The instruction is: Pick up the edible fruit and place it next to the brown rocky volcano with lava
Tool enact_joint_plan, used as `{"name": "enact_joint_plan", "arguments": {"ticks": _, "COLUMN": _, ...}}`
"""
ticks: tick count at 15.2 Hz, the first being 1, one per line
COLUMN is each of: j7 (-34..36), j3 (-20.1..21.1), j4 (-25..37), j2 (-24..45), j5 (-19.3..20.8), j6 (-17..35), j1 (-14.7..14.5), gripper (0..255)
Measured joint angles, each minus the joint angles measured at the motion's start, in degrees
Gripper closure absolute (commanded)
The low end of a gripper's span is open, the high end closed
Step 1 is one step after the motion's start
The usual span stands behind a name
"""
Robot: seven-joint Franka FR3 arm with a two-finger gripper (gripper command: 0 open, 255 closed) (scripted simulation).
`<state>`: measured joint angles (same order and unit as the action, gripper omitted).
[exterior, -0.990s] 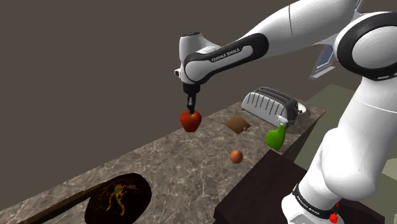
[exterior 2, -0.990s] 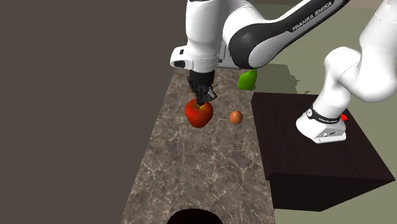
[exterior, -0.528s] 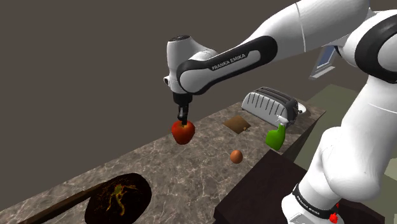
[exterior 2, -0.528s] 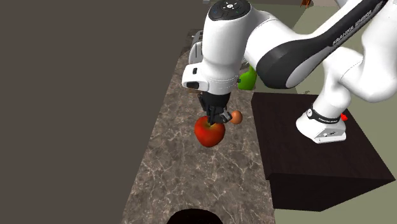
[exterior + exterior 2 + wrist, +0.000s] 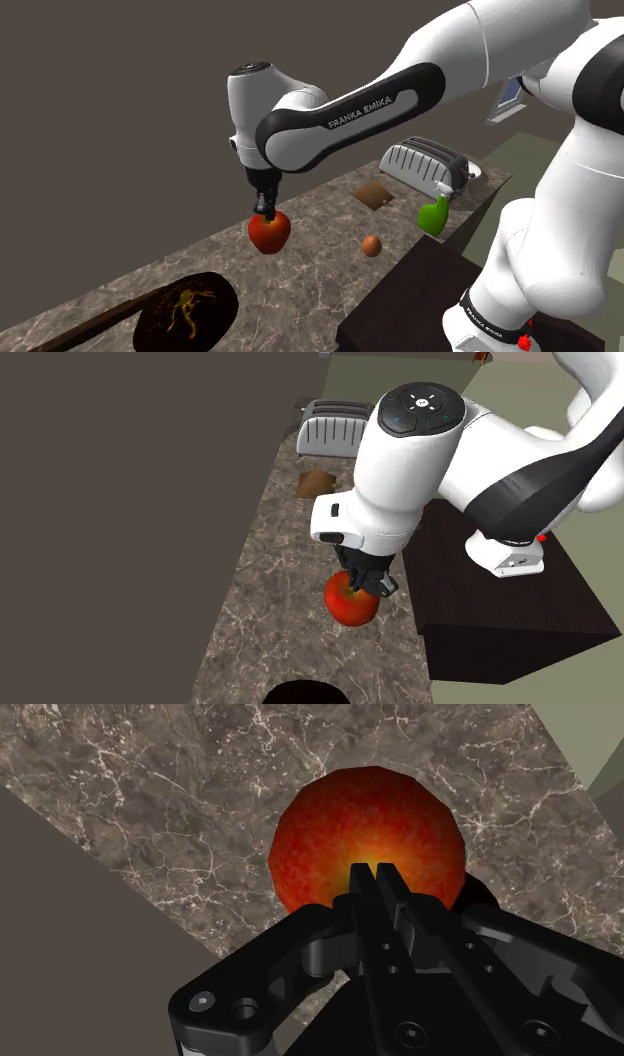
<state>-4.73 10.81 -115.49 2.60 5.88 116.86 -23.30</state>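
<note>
one marbled counter (image 5: 312, 282), dark wall (image 5: 120, 110) — apple (image 5: 269, 233) aloft

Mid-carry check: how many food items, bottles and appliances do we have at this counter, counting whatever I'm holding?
Food: 2, the red apple in the hand and the egg
Bottles: 1, the green spray bottle
Appliances: 1, the toaster
Total: 4
</note>
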Motion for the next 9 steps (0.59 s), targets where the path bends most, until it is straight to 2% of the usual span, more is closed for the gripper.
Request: {"name": "enact_joint_plan", "arguments": {"ticks": 9, "j7": 12.8, "j3": 5.5, "j4": 6.7, "j2": 5.6, "j5": 1.5, "j6": -2.3, "j1": -6.9, "gripper": 255}}
